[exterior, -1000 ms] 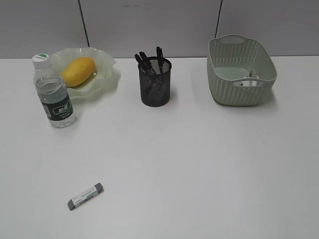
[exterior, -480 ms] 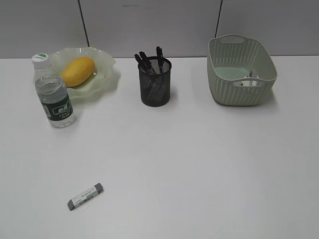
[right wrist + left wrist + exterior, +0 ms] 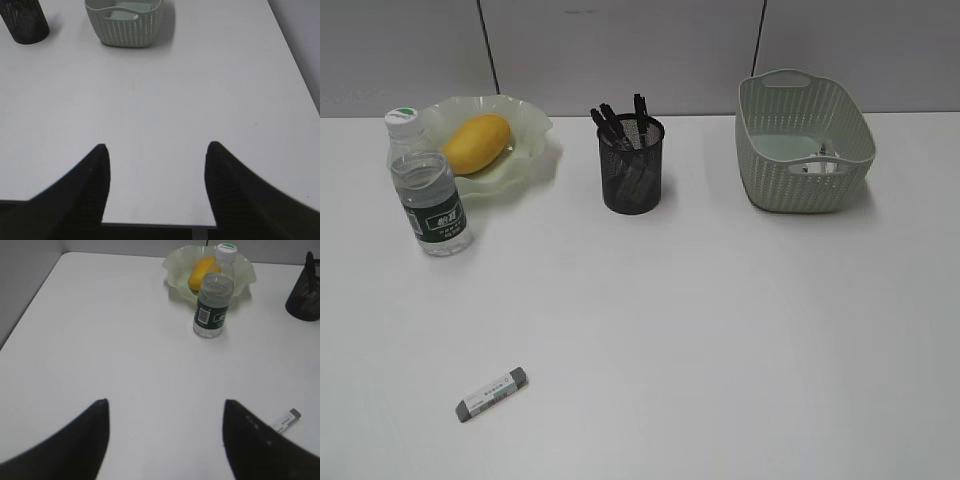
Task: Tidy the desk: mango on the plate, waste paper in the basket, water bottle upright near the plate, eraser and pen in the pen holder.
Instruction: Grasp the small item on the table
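The mango point(image 3: 475, 142) lies on the ruffled green plate point(image 3: 525, 160) at the back left of the white desk point(image 3: 700, 320). The water bottle point(image 3: 428, 190) stands upright just in front of the plate. The black pen holder point(image 3: 631, 165) holds several pens. The basket point(image 3: 804, 145) at the back right holds the waste paper point(image 3: 823, 163). The eraser point(image 3: 492, 394) lies flat at the front left; it also shows in the left wrist view point(image 3: 286, 420). My left gripper point(image 3: 165, 407) and right gripper point(image 3: 157, 150) are open and empty, outside the exterior view.
The left wrist view shows the bottle point(image 3: 214, 295), plate point(image 3: 175, 270) and mango point(image 3: 199, 271) far ahead. The right wrist view shows the basket point(image 3: 125, 25), the pen holder point(image 3: 22, 20) and the desk's near edge under the jaws. A grey partition wall point(image 3: 620, 50) runs behind.
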{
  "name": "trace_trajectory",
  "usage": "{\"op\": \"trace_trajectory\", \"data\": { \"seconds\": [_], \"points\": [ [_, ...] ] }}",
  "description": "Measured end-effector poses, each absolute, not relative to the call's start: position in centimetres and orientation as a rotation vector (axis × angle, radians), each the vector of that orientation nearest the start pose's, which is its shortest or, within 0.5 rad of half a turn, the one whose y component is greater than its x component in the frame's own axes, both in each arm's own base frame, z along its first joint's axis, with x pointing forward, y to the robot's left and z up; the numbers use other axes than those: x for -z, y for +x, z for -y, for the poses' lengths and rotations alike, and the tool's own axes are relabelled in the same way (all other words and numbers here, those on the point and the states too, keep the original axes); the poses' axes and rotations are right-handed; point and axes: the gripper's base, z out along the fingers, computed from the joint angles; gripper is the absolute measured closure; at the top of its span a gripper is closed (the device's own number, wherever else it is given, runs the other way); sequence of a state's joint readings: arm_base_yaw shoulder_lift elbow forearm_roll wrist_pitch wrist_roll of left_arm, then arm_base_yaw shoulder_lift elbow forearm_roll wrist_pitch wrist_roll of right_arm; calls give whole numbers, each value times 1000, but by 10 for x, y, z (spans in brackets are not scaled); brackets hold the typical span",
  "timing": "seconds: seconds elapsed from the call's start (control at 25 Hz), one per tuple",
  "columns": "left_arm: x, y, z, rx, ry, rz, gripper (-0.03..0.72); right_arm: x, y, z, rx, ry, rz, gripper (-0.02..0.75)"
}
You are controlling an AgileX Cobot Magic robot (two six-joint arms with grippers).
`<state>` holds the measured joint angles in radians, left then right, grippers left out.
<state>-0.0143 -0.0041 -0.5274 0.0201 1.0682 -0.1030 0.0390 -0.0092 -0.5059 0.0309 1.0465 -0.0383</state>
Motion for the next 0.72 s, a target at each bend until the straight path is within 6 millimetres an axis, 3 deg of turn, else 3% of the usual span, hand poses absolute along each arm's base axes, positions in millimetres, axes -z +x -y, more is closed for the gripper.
{"op": "trace_trajectory", "data": {
  "seconds": [0.08, 0.12, 0.36, 0.52, 0.72],
  "points": [
    [-284, -5, -2, 39, -92, -2047, 62, -280, -7, -2, -37, -79, -2013, 259],
    [-284, -1, -2, 36, -93, -2071, 44, -280, -7, -2, -37, -79, -2013, 259],
    [-311, 22, 0, 6, -3, -2307, 105, -280, -6, -2, -37, -79, -2012, 259],
    [-332, 64, 3, 38, 31, -2450, 115, -280, -6, -2, -37, -79, -2012, 259],
    [-322, 128, 13, 142, 94, -2691, 116, -280, -6, -2, -37, -79, -2011, 260]
  ]
}}
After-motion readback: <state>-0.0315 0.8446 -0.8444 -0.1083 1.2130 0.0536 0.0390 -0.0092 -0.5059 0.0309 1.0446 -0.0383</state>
